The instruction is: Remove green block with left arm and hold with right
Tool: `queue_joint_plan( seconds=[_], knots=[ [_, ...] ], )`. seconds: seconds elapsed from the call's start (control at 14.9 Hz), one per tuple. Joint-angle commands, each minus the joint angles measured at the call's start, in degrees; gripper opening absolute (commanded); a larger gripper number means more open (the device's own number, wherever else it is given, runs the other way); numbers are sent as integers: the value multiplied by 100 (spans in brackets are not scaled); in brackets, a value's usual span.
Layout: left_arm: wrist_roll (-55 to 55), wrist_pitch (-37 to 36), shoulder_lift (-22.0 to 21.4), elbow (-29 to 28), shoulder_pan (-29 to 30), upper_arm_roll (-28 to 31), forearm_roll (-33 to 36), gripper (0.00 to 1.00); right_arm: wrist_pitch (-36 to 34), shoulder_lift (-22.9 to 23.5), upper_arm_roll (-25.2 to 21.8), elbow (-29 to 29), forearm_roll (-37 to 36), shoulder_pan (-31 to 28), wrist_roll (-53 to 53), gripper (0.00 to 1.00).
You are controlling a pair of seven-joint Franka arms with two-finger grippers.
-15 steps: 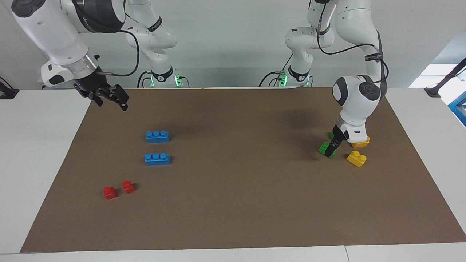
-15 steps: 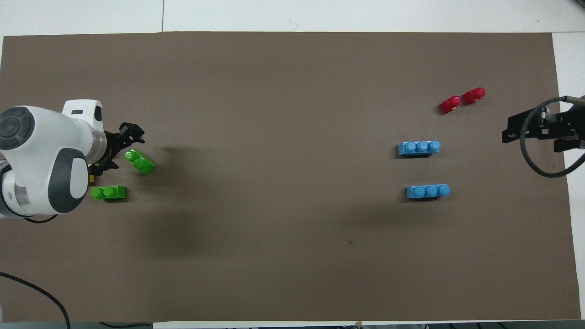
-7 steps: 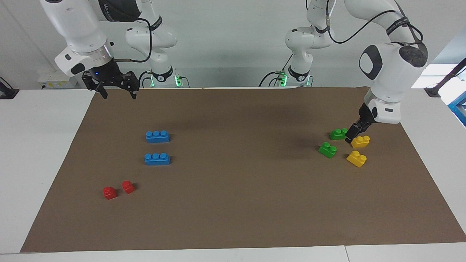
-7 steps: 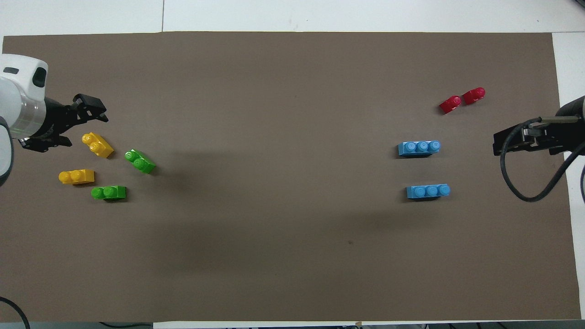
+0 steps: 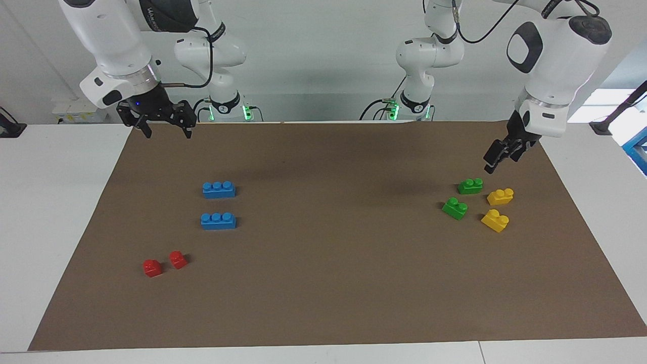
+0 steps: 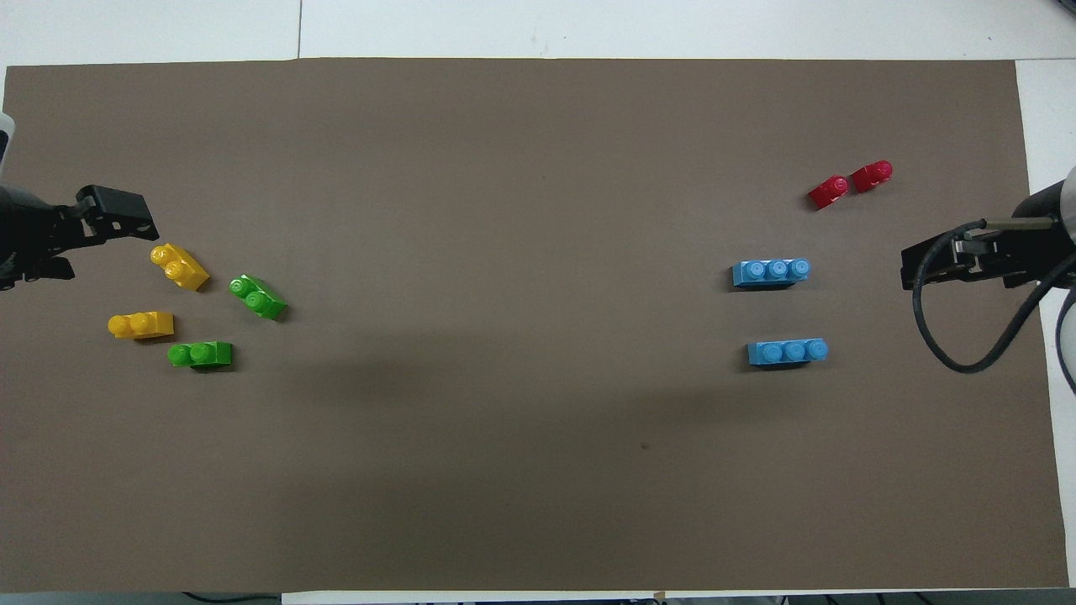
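Two small bright green plastic two-stud bricks lie on the brown mat toward the left arm's end, one (image 5: 470,186) nearer the robots, the other (image 5: 455,208) farther, beside two yellow two-stud bricks (image 5: 500,196). The left gripper (image 5: 498,157) hangs tilted in the air above them, empty; its fingers are spread wide. The right gripper (image 5: 163,126), fingers spread wide and empty, waits raised over the mat's edge at its own end.

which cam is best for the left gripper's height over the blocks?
Facing view: the left gripper hangs clear above the blocks, touching nothing. Overhead view catches only part of it at the frame's edge, with height unreadable.
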Motion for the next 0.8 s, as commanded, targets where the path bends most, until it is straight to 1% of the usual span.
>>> queue_joint_plan(
  seconds=[0.0, 0.2, 0.4, 0.74],
  knots=[
    [105, -620, -163, 385, -34, -64, 107, 100, 80, -188, 22, -251, -98, -32, 195, 100],
    [526, -796, -285, 430, -17, -38, 107, 100, 27, -205, 13, -251, -98, -50, 381, 100],
    [1018, -998, -584, 430, 27, -38, 169, 100, 27, -205, 13, -259, -98, -85, 363, 100],
    [1519, -1253, -778, 430, 36, -38, 239, 100, 115, -197, -22, -251, -98, -190, 425, 100]
  ],
)
